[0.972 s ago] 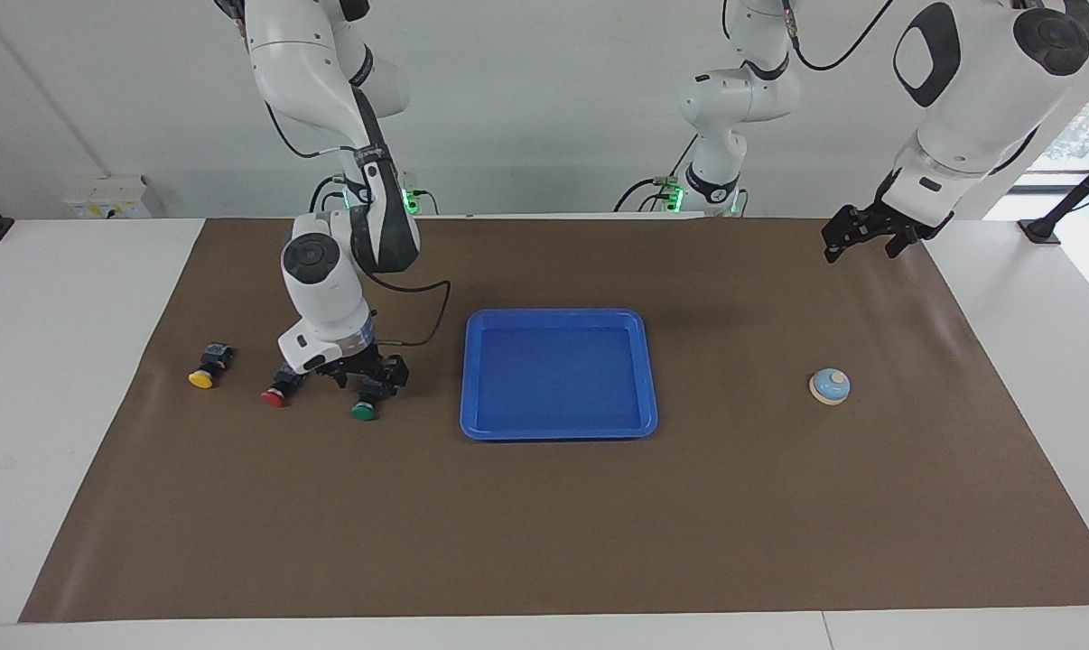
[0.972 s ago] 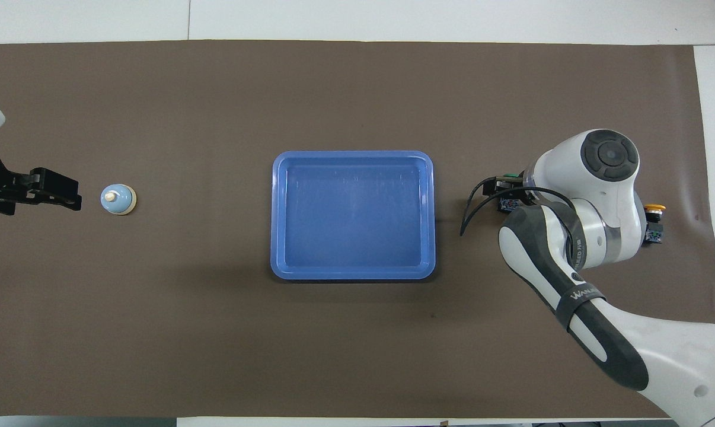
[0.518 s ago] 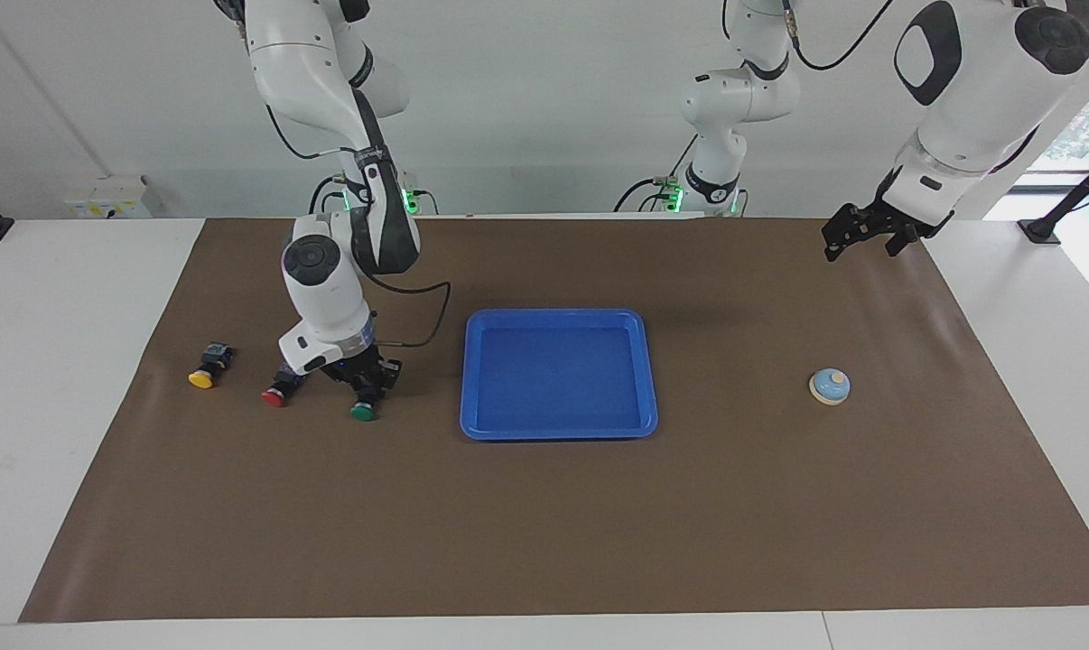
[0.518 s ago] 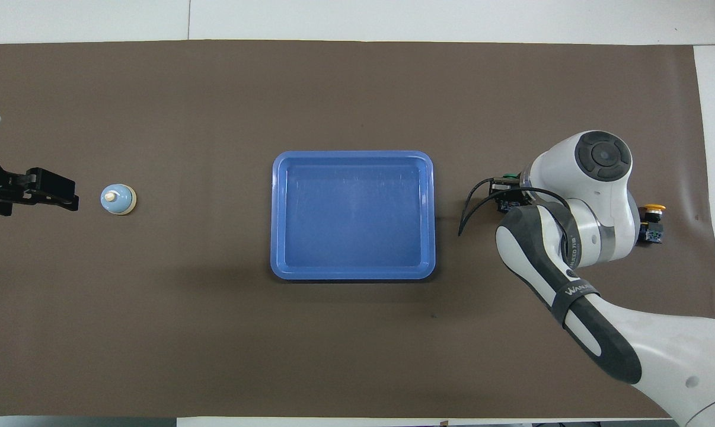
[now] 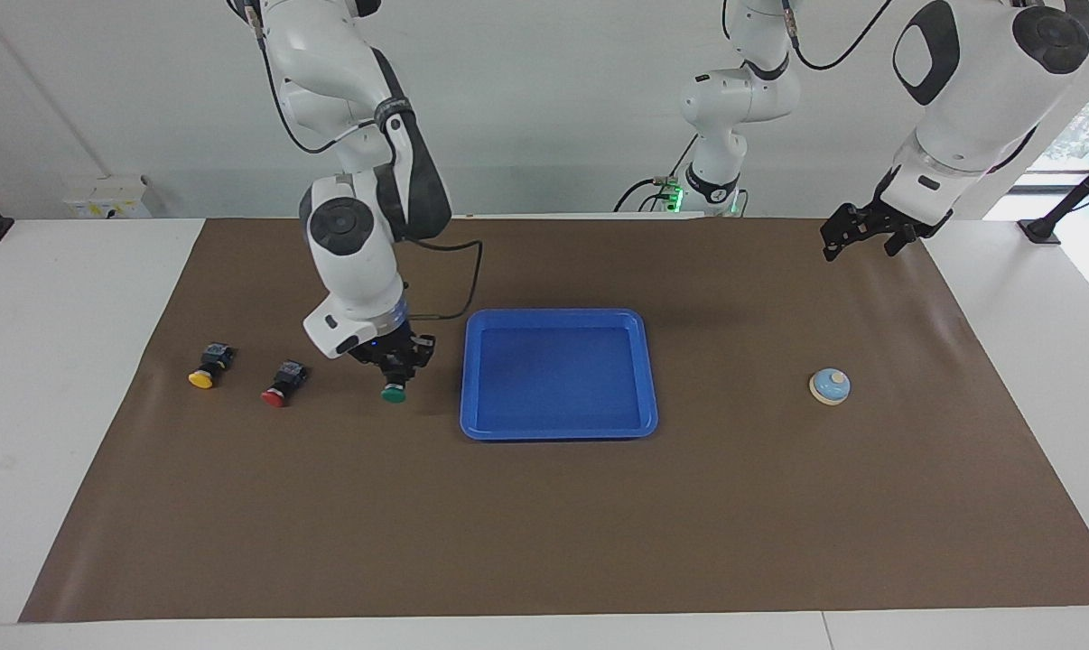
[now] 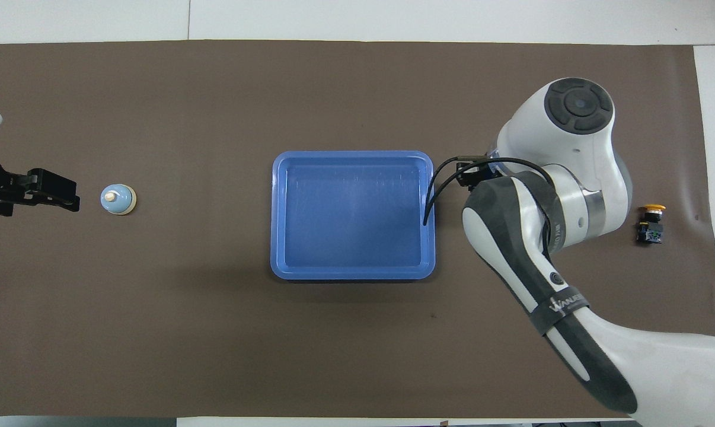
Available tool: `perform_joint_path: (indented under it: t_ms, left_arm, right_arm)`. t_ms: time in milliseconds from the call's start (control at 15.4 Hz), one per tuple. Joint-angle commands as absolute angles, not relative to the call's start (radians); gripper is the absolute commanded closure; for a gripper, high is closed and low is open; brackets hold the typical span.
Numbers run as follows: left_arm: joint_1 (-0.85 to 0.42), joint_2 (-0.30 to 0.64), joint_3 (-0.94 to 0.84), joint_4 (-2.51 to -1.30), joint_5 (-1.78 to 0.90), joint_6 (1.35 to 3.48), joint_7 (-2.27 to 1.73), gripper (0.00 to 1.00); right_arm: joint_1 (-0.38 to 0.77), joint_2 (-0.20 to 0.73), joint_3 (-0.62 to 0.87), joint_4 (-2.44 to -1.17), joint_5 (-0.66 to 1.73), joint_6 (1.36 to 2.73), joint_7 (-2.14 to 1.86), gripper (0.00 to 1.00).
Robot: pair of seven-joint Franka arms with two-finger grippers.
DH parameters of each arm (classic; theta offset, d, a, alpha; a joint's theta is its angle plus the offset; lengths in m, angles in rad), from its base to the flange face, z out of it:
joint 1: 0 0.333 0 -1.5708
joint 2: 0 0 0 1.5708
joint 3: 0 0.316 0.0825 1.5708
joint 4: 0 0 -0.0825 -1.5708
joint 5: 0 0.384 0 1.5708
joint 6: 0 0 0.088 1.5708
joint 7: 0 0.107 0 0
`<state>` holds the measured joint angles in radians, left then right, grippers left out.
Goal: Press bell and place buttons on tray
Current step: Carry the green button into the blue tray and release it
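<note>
My right gripper (image 5: 396, 370) is shut on the green button (image 5: 393, 394) and holds it well above the mat, cap down, between the red button (image 5: 278, 383) and the blue tray (image 5: 558, 318). The yellow button (image 5: 203, 370) lies beside the red one, toward the right arm's end; it also shows in the overhead view (image 6: 651, 222). In the overhead view the right arm hides the green and red buttons. The bell (image 5: 830, 386) stands toward the left arm's end and shows in the overhead view too (image 6: 118, 199). My left gripper (image 5: 859, 242) waits raised over the mat's end.
The tray (image 6: 353, 156) holds nothing and sits mid-table on a brown mat (image 5: 544, 524). White table (image 5: 66, 361) borders the mat at both ends. The right arm's cable (image 6: 431, 196) hangs over the tray's rim.
My right gripper closed on the green button, lifted it off the mat and carried it toward the tray. The red button still lies where it was. The left arm has not moved.
</note>
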<state>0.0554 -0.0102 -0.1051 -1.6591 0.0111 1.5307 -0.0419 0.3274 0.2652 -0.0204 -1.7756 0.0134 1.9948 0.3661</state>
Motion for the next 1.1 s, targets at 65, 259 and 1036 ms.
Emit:
perform_joint_path:
  t_ms: [65, 259, 1036]
  left_arm:
    - [0.028, -0.017, -0.092, -1.647, -0.002, 1.503, -0.054, 0.00]
    - [0.038, -0.021, -0.092, -1.649, 0.000, 1.505, -0.052, 0.00]
    - [0.044, -0.029, -0.094, -1.663, 0.000, 1.516, -0.051, 0.00]
  right_arm:
    - [0.446, 0.301, -0.023, -1.749, 0.035, 1.999, 0.445, 1.00]
    - [0.512, 0.359, -0.023, -1.761, 0.046, 2.075, 0.526, 1.00]
    - [0.491, 0.385, -0.029, -1.836, 0.048, 2.214, 0.557, 0.00]
